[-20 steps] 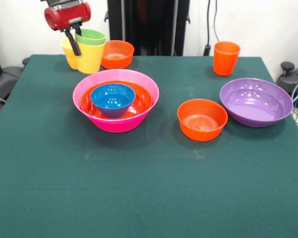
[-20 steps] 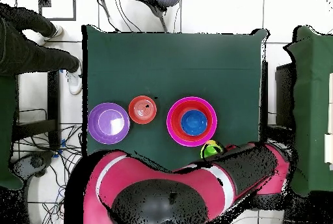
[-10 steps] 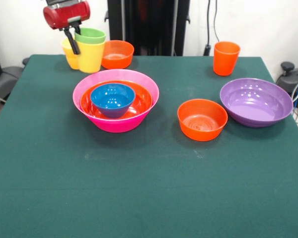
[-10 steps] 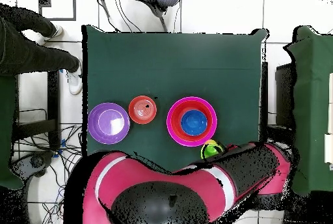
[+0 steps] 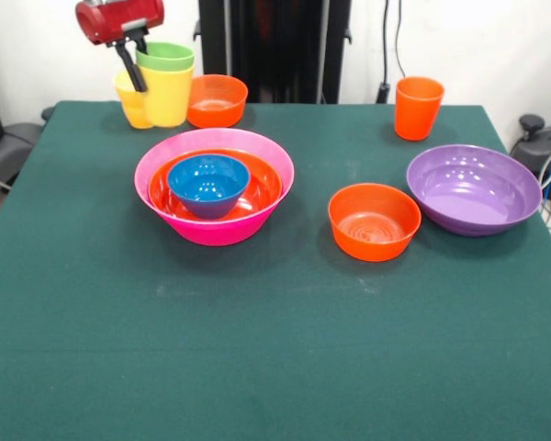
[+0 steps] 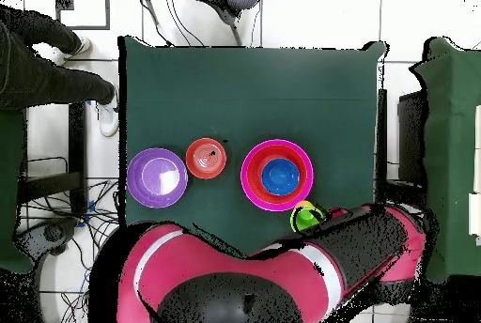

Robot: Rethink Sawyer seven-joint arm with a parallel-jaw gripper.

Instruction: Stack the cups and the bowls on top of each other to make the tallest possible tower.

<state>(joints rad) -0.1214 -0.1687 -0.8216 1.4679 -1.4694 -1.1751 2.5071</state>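
My gripper is at the table's far left corner, shut on the rim of a yellow cup with the light green cup nested in it, held just off the table. The green cup also shows in the overhead view beside my arm. A second yellow cup stands behind it. The tower base is the pink bowl holding a wide orange bowl and the small blue bowl. It shows in the overhead view too.
A small orange bowl stands right of the held cups. Another small orange bowl, the purple bowl and the tall orange cup are on the right. A person's legs show at the overhead view's left edge.
My gripper has risen a little with the yellow and green cups in it. The bowls have not moved.
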